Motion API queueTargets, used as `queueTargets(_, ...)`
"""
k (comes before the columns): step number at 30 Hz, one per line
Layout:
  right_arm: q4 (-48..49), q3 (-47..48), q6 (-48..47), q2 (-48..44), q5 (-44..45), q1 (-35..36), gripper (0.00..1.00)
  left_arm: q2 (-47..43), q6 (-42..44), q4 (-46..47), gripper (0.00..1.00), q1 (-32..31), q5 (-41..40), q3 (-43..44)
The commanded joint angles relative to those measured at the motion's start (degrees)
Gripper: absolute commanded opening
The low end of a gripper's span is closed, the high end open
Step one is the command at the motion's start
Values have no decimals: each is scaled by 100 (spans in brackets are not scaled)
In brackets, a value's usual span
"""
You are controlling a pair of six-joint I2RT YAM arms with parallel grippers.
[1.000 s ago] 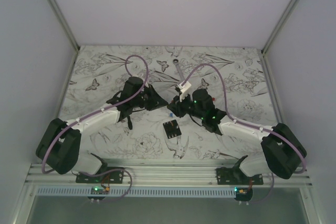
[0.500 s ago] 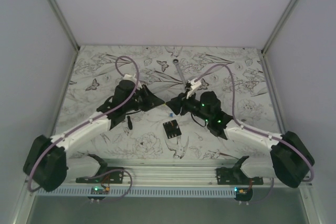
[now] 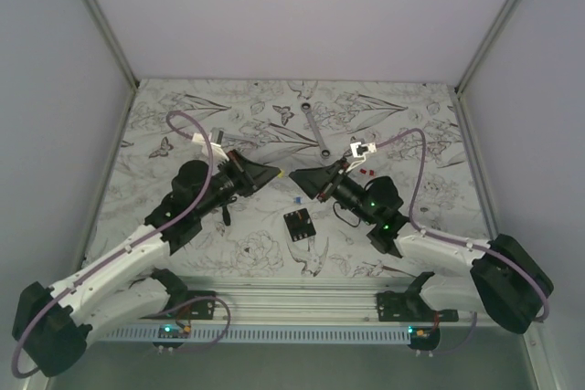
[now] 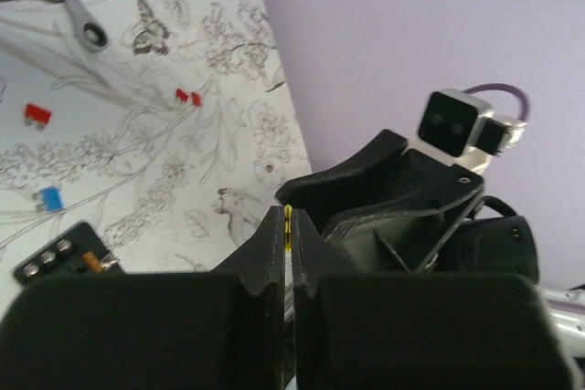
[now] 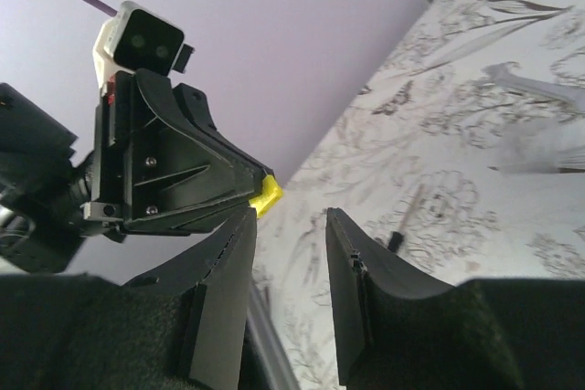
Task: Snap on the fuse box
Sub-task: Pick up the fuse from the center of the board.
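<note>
— Where's the fuse box (image 3: 298, 224)?
— It's flat on the flower-print table (image 3: 183, 107), between my two arms. It's a squarish black plastic box. My left wrist view shows small silvery round bits and an orange piece in it.
— And the fingers?
— My left gripper (image 4: 288, 235) is pressed together on a thin yellow fuse (image 5: 266, 196). Only the right wrist view shows its broad side. My right gripper (image 5: 288, 253) is spread and holds nothing, its tip just beside the left's

Small squarish black fuse box (image 3: 298, 225) flat on the floral table (image 3: 430, 125), near its front middle.
</note>
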Motion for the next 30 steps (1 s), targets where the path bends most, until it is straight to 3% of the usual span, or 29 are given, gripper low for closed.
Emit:
queueTargets(1,1008,107,638,139,-88,152,41,-237,50,697,0,-206,-368,-123)
queueTargets(30,2035,320,991,702,-515,245,30,-292,-118,1126,0,-497,-542,-187)
